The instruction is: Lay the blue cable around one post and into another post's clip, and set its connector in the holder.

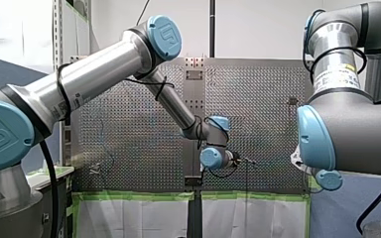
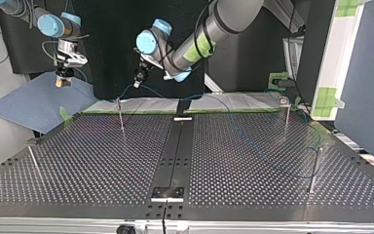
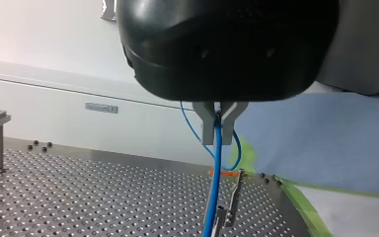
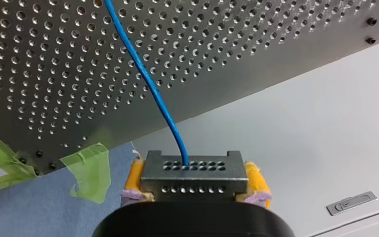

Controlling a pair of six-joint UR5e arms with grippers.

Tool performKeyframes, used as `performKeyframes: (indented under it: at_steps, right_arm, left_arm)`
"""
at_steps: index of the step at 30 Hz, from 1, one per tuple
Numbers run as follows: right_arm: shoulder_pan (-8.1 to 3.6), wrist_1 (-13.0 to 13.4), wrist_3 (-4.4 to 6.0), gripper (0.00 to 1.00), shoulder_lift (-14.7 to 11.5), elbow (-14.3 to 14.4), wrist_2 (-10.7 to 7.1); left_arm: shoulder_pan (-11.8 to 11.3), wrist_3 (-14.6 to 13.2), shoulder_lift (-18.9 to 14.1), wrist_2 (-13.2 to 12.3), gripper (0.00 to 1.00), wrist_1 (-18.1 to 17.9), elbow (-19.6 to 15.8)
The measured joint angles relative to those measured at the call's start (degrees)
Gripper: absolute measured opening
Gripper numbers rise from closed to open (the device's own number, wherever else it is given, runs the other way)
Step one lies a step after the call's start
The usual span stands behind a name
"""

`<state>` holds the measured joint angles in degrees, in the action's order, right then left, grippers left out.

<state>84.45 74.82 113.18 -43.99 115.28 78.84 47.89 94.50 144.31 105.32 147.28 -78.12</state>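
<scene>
between yellow pads point(image 4: 135, 177), boxy perforated metal connector point(image 4: 192, 176)

**Two silver arms with pale blue caps**

My left arm point(image 1: 104, 64) is built of silver-grey metal tubes and dark grey joints. Each joint is closed by a round pale blue cap point(image 1: 164, 35) with a raised logo. A thin black cable point(image 1: 63, 94) is looped around the tube. In the top view a green band point(image 2: 202, 43) circles it. My right arm point(image 1: 349, 124) looks alike and carries a white label with a yellow mark point(image 1: 333, 74). My left gripper point(image 3: 218, 126) has a rounded black body and grey metal fingers point(image 3: 208, 128). My right gripper point(image 4: 192, 180) has a black body and yellow pads point(image 4: 134, 177).
</scene>
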Motion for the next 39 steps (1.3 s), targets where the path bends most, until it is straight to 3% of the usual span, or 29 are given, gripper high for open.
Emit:
performKeyframes:
  at_steps: [9,31,39]
  right_arm:
    - [0.10,0.11,0.11,0.00,-0.01,0.01,-0.03]
    - [0.12,0.33,0.20,0.00,-0.02,-0.03,-0.34]
    - [-0.01,0.32,0.21,0.00,-0.01,-0.41,-0.28]
  left_arm:
    - [-1.07,3.23,0.08,-1.32,0.07,-0.44,-0.01]
    - [-5.41,5.21,2.74,-2.04,0.07,-1.89,0.53]
    - [-5.68,5.60,5.27,-2.01,0.10,-0.82,3.07]
